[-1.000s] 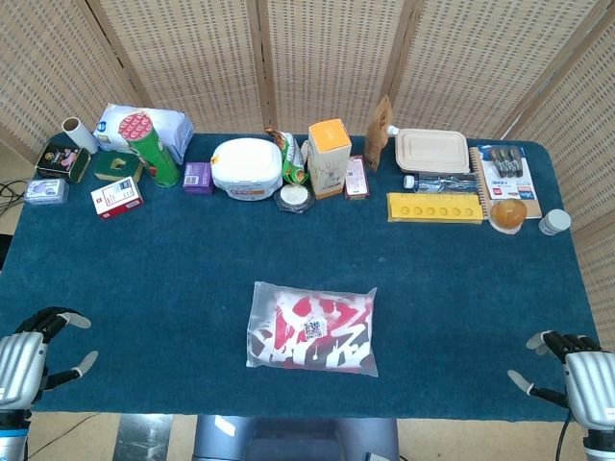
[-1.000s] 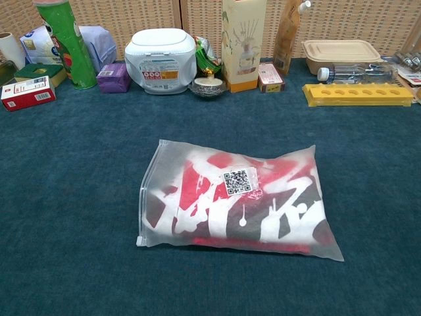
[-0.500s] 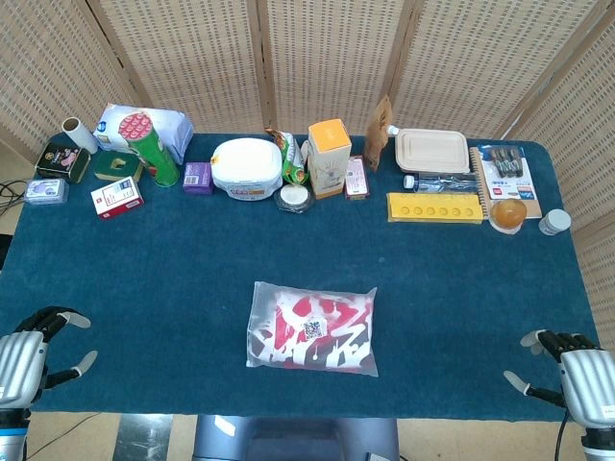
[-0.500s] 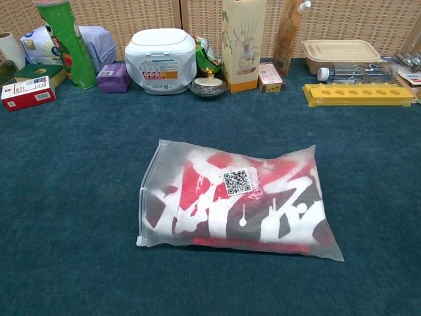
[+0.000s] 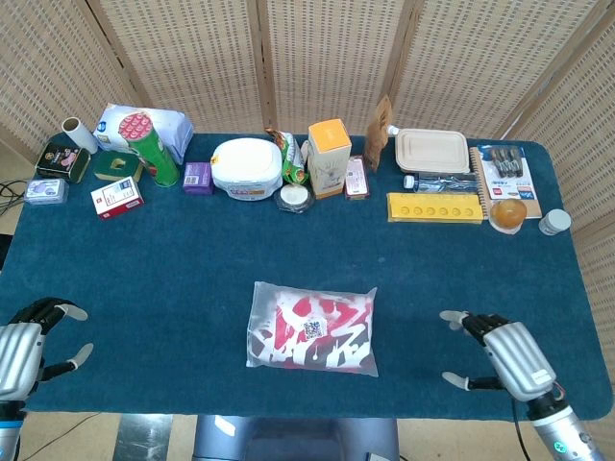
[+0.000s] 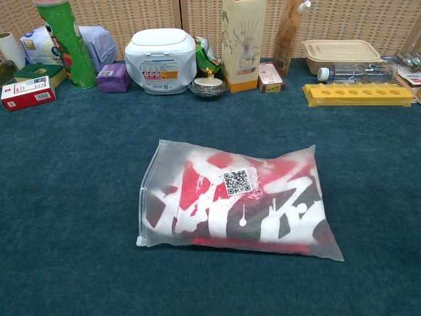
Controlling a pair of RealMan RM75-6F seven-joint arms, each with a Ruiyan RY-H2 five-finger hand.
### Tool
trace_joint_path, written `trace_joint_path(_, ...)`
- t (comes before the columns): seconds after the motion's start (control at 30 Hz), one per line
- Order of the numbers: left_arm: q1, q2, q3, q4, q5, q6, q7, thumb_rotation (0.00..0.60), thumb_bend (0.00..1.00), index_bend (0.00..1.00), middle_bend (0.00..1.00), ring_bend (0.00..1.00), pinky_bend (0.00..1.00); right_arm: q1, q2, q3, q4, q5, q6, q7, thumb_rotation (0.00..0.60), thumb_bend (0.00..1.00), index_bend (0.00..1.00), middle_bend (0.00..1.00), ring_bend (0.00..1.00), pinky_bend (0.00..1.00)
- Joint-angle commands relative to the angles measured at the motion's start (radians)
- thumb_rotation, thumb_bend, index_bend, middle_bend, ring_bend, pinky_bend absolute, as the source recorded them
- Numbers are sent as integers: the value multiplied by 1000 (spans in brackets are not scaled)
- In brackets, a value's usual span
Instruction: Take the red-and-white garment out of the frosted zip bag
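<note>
Frosted zip bag (image 5: 312, 328) w/ red-and-white garment (image 6: 243, 201) inside lies flat, mid-table (image 5: 173, 269) nr the front edge. Right hand (image 5: 506, 353) over the front-right corner, fingers spread, holding nothing. Left hand (image 5: 27, 346) at the front-left corner, likewise spread & empty.

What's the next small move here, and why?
Probably bring the right hand left to the bag. The bag lies flat with the garment inside, and neither hand touches it. The right hand, fingers apart and holding nothing, is the nearer one. The left hand sits at the table edge.
</note>
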Motion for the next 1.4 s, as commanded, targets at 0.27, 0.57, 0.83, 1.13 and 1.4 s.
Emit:
trace_joint_path(0.27,-7,28,-14,14,-5,6,-25,600,216,436,378,258,299,254,-60,95,-227,153,-376,-213,453,91,8,157,243,308)
trace_joint_path(0.57,-1,48,-18,45,-22,16,-72,600,215,436,379,258,299,369,-265,170,-183,444,-461,-560,454,57,0,64,153,246)
trace_joint_path(0.83,6,58,-16,64,-30,22,-104,600,215,436,378,258,258,453,-403,173,-139,659,-440,-807,453,11,0,25,123,245)
trace_joint_path(1.13,19,68,-11,76,-32,35,-127,600,215,436,378,258,258,513,-504,137,-92,754,-376,-974,457,0,0,0,81,226)
trace_joint_path(1.4,37,77,-3,80,-29,55,-138,600,216,437,378,258,258,536,-620,94,47,704,-303,-1061,457,0,0,0,50,182)
